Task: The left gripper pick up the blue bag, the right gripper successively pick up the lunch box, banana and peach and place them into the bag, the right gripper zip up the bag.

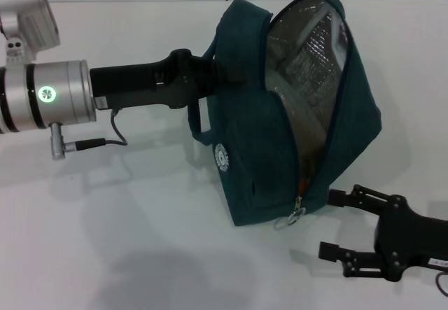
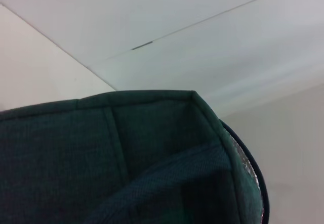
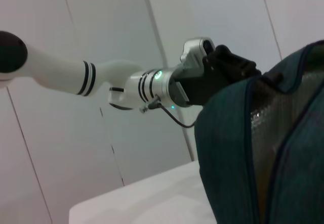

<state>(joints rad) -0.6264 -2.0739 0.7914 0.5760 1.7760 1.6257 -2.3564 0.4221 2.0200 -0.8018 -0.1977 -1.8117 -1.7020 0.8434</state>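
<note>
The blue bag hangs tilted above the white table, its mouth open toward the right and its silver lining showing. My left gripper reaches in from the left and is shut on the bag's top by the handles; its fingertips show dark against the fabric. The metal zip pull dangles at the bag's lower corner. My right gripper is open just right of that pull, low over the table. An orange sliver shows inside the opening. The lunch box, banana and peach are otherwise hidden. The right wrist view shows the bag and left gripper.
A white table spreads under and around the bag. The left wrist view is filled by the bag's fabric against white wall panels. The left arm's silver section crosses the left side.
</note>
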